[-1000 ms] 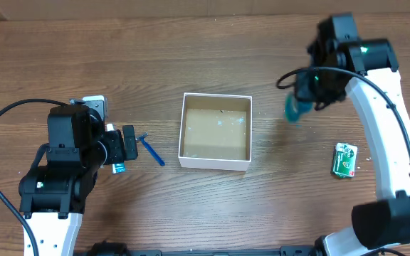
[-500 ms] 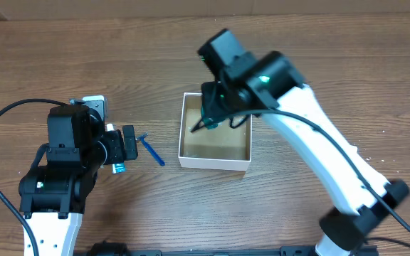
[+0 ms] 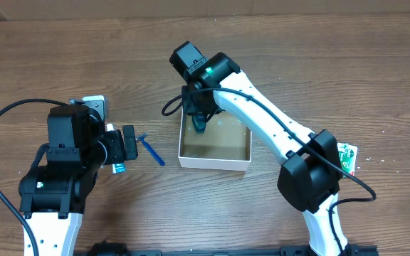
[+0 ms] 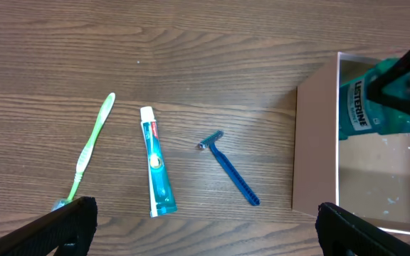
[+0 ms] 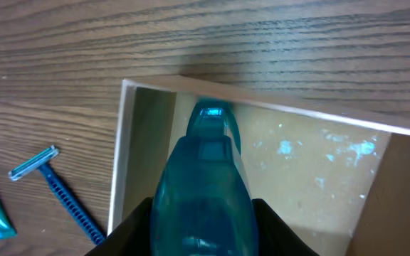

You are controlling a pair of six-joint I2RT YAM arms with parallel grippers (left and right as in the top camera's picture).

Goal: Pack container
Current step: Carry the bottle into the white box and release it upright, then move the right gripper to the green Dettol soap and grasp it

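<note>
The container [image 3: 215, 162] is a shallow square box with white walls and a brown floor at the table's middle; it also shows in the left wrist view [image 4: 313, 149] and the right wrist view [image 5: 125, 156]. My right gripper [image 3: 201, 117] is shut on a teal mouthwash bottle [image 5: 203, 186] and holds it over the box's far left corner; the bottle also shows in the left wrist view [image 4: 371, 107]. My left gripper [image 3: 128, 144] is open and empty, left of the box, above a blue razor [image 4: 228, 168], a toothpaste tube [image 4: 155, 162] and a green toothbrush [image 4: 92, 142].
A green and white packet [image 3: 345, 158] lies at the right of the table. The small white object [image 3: 95, 102] behind the left gripper is the arm's own wrist camera. The right arm stretches across the box from the right.
My right arm has carried the mouthwash bottle from the right side of the table leftward to over the box's far left corner. The left arm has not moved.
</note>
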